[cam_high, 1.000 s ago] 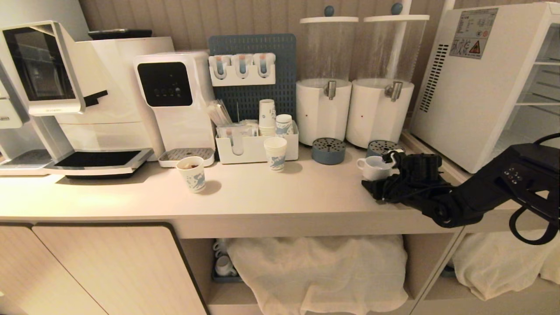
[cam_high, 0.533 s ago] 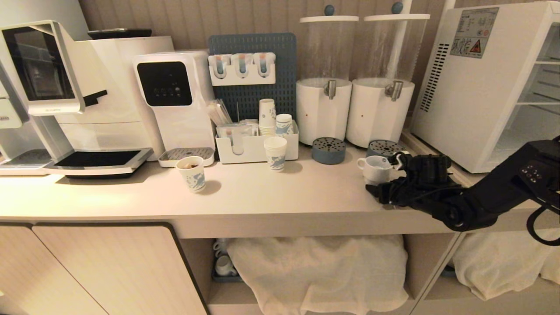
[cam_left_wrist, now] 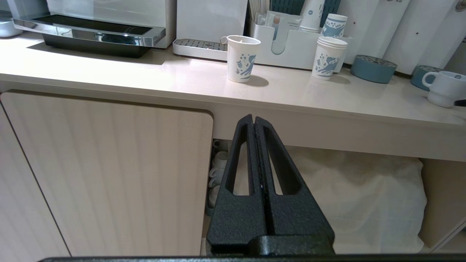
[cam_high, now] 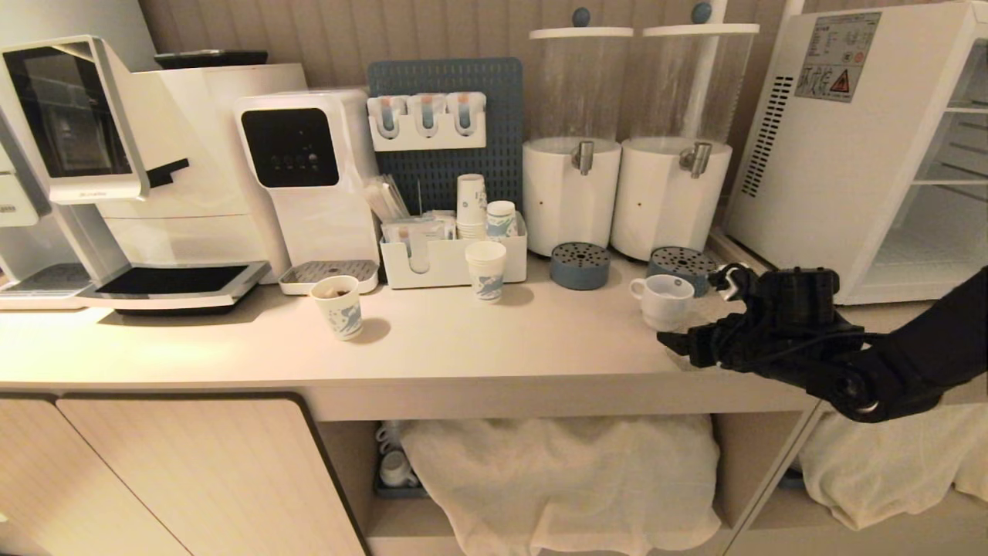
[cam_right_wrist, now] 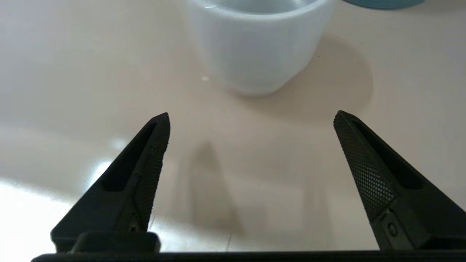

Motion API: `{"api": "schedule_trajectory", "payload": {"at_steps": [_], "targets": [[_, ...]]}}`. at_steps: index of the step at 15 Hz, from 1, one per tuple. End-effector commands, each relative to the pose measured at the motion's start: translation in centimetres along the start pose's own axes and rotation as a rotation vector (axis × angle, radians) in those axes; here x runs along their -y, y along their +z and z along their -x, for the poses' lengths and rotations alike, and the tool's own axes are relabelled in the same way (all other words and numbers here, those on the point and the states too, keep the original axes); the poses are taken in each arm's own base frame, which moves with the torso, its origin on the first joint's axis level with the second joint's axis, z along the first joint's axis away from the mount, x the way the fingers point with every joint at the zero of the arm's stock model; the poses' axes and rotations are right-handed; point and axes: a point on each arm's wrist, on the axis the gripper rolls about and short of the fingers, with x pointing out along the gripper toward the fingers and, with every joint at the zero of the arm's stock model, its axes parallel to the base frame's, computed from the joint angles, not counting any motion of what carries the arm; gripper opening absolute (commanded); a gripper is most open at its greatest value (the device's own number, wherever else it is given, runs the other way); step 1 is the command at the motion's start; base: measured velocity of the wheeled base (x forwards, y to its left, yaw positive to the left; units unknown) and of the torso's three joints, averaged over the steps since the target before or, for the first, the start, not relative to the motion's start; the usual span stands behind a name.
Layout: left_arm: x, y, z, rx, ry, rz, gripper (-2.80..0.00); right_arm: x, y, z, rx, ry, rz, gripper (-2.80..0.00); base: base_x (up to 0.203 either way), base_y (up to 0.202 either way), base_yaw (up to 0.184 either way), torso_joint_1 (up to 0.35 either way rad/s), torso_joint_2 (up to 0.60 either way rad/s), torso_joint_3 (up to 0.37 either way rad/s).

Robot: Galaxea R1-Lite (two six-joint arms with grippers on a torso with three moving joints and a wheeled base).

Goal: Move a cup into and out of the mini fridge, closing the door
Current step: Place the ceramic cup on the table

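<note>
A: At the right end of the counter (cam_high: 432, 347): mini fridge (cam_high: 841, 154) stands there, cabinet open toward the right, wire shelves showing, vent slots and warning sticker on the side that faces the drink dispensers (cam_high: 621, 139). The door itself isn't in frame, so I can't say how far it's swung.

B: Cup?

A: The cup (cam_high: 662, 300) sits on the counter near the front edge, just in front of the blue drip trays (cam_high: 580, 265) and just left of the fridge. Upright, mouth up, so its axis is vertical. It's squat, no real long axis otherwise. Loop handle points left, away from the fridge.

B: Right arm?

A: Right gripper (cam_high: 704, 310) is low over the counter on the cup's fridge side, fingers spread wide, nothing between them. In the right wrist view the cup (cam_right_wrist: 256, 40) is just ahead of the tips with bare counter between. Apart, not touching.

B: Why that side?

A: My read: the handle is on the far side, so the smooth wall faces the fingers. It also fits a short swing to the open cabinet.

B: Left?

A: Left gripper (cam_left_wrist: 254, 122) is parked below counter level in front of the open shelf beside the cabinet door (cam_left_wrist: 109, 171), fingers pressed together, empty.

B: Clutter?

A: Paper cups (cam_high: 337, 306) stand further left, well clear.
</note>
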Motion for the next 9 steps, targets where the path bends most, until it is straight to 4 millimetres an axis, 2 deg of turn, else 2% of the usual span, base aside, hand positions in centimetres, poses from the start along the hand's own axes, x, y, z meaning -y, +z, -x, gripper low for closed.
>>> {"api": "schedule_trajectory", "payload": {"at_steps": [1, 6, 9], "targets": [[-0.2, -1.1, -0.1, -0.034, 0.005, 0.002, -2.80, -0.3, 1.7, 3.6, 0.075, 0.007, 0.006, -2.80, 0.000, 0.000, 0.000, 0.000, 0.00, 0.000], [-0.2, -1.1, -0.2, -0.035, 0.005, 0.002, -2.80, -1.0, 2.4, 12.0, 0.174, 0.019, -0.016, -2.80, 0.000, 0.000, 0.000, 0.000, 0.00, 0.000], [-0.2, -1.1, -0.2, -0.035, 0.005, 0.002, -2.80, -1.6, 2.4, 18.2, 0.251, 0.016, -0.018, -2.80, 0.000, 0.000, 0.000, 0.000, 0.00, 0.000]]}}
